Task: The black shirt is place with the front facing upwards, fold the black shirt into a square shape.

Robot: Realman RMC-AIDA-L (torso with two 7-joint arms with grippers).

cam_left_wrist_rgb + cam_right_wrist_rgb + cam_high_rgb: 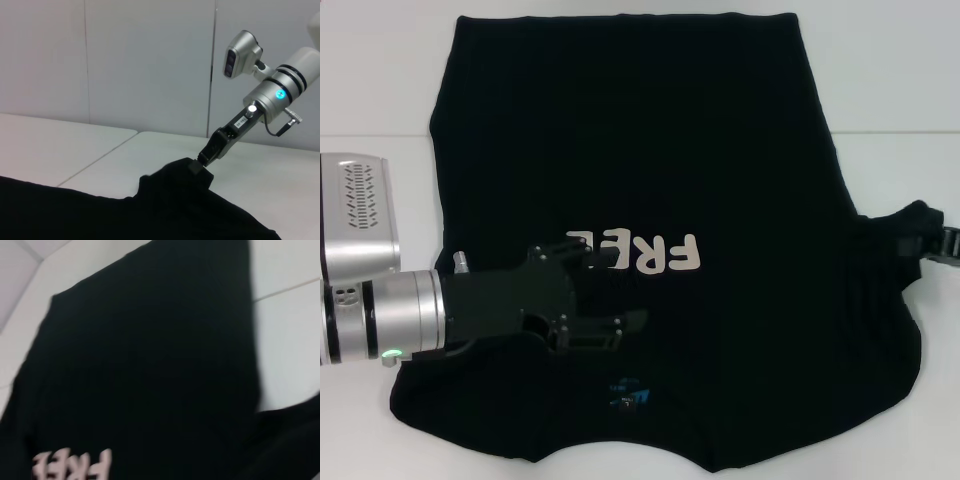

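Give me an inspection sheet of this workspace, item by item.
Surface: white table with seam lines, mostly covered by cloth.
Job's things: black shirt spread out, "FREE" lettering up; the sleeve on the robot's right is lifted and bunched.
Clutter: nothing seen.
Grippers: left end effector over the shirt beside the lettering; right end effector shut on the raised sleeve.
Cables: short black lead at the right wrist.
Surroundings: plain pale wall panels.

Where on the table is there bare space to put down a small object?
Bare white table lies beyond the black shirt's left edge and beyond its right edge. The near middle is crowded: the left gripper over the lettering, the right gripper at the right sleeve.
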